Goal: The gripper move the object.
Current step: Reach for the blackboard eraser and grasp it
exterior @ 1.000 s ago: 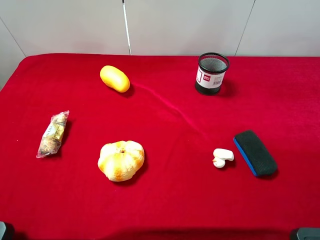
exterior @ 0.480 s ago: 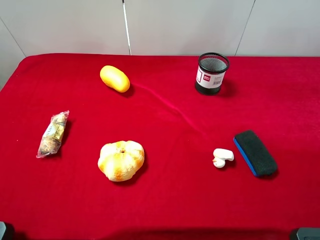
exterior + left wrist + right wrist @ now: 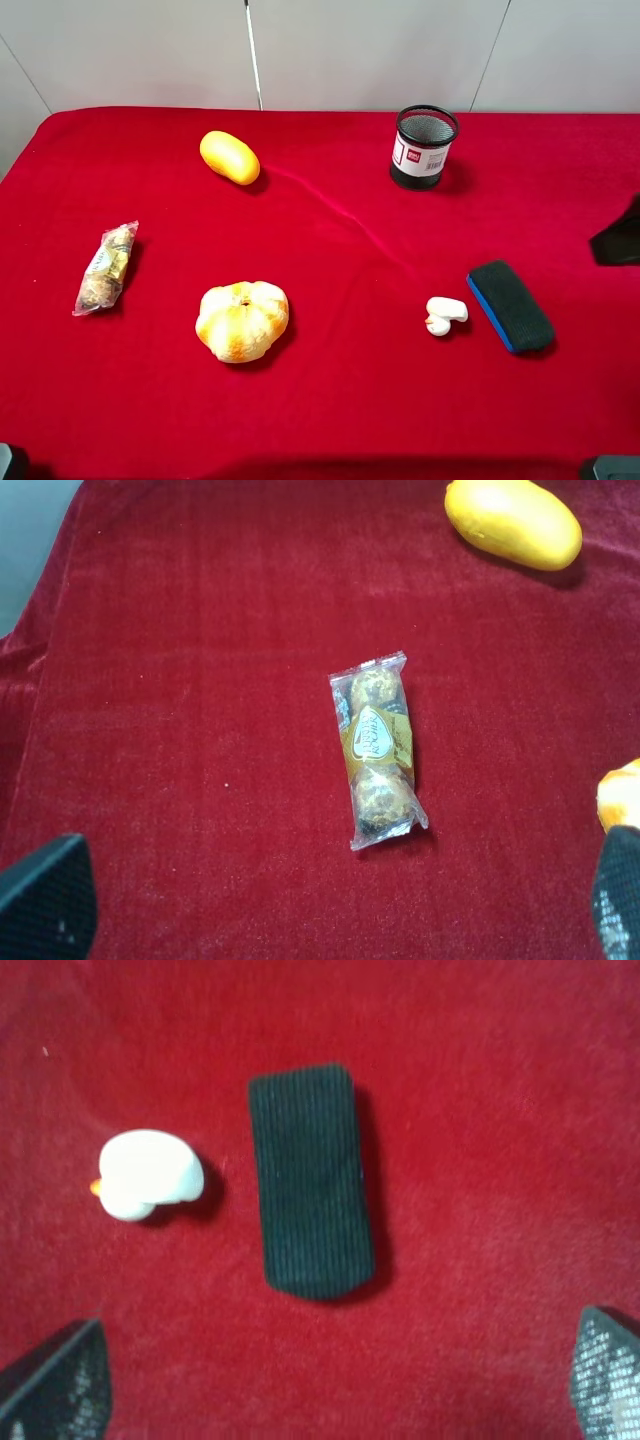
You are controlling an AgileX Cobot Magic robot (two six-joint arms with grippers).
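Note:
The board eraser (image 3: 511, 306) lies flat on the red cloth at the right, dark felt side up, with its blue base showing along its left edge. In the right wrist view the eraser (image 3: 312, 1180) lies ahead of my right gripper (image 3: 330, 1380). That gripper is open and empty, and only its two fingertips (image 3: 55, 1385) show, spread wide. A black part of the right arm (image 3: 620, 238) shows at the right edge of the high view, beyond the eraser. My left gripper (image 3: 330, 900) is open and empty over the left of the table.
A small white piece (image 3: 445, 313) lies just left of the eraser. A black mesh cup (image 3: 423, 147) stands at the back. A yellow oval item (image 3: 230, 157), a round orange bun-like item (image 3: 242, 320) and a candy packet (image 3: 105, 268) lie on the left half of the red cloth (image 3: 330, 400).
A black part of the right arm has come into the high view at the right edge. The objects on the cloth have not moved.

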